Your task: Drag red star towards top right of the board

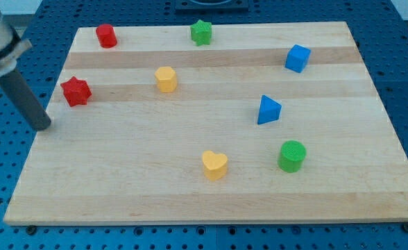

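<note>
Camera view, red star (75, 91) upper-right of tool tip (44, 126)

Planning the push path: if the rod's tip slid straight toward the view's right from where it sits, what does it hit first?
Probably nothing: my tip sits below-left of the red star block, and the wooden board looks free rightward; the blue triangular block lies slightly higher.

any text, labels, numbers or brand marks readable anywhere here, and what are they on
None: no word, number, label or brand mark can be read in the camera view.
The wooden board shows only plain grain.
The red star, red cylinder, green star, blue cube, yellow hexagonal block, blue triangular block, yellow heart and green cylinder are unmarked.
My tip, left of the red star, has no marking.
</note>
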Robot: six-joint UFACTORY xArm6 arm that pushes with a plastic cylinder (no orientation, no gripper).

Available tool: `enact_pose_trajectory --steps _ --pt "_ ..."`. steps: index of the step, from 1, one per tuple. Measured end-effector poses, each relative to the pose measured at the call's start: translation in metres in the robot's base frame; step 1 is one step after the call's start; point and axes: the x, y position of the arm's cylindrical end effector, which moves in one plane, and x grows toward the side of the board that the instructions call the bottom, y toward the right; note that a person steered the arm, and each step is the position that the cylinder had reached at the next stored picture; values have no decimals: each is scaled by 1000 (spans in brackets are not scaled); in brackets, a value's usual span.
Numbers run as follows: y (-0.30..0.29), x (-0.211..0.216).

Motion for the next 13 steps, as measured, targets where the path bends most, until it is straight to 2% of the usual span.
enact_pose_trajectory --steps 1,3,4,6,7,8,9,10,12,13 --pt "30 -41" --pt "143 -93" --pt "120 -88" --pt "11 -71" --pt "21 -97" --pt "79 -116" --pt "167 -117" --pt "227 -122" --pt "172 -127" --pt "211 -147"
